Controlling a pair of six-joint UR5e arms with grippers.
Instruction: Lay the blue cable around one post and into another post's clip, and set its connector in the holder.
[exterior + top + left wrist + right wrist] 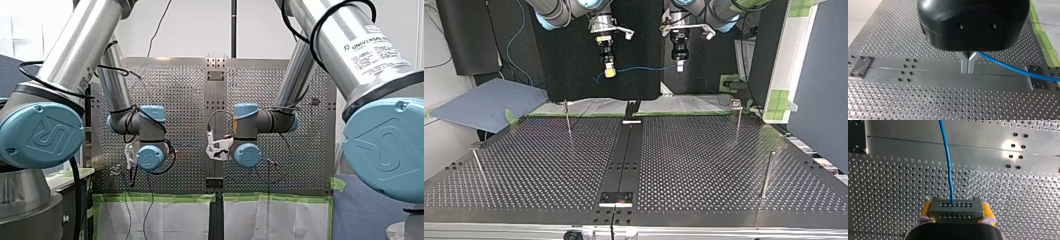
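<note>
holding the blue cable (644, 68) slung in the air well above the tabletop (704, 165), your right jaws are clamping its connector (955, 213) and your left jaws are pinching the cable itself, so routing is not yet beginning and you are needing to descend toward a post (568, 116).

Four upright posts (568, 117) are counted on the perforated desk (704, 150), two in each half of the top view. One blue cable (948, 162) and one connector (956, 206) are seen. Two grippers are counted: the left gripper (968, 66) and the right gripper (956, 214).
</note>
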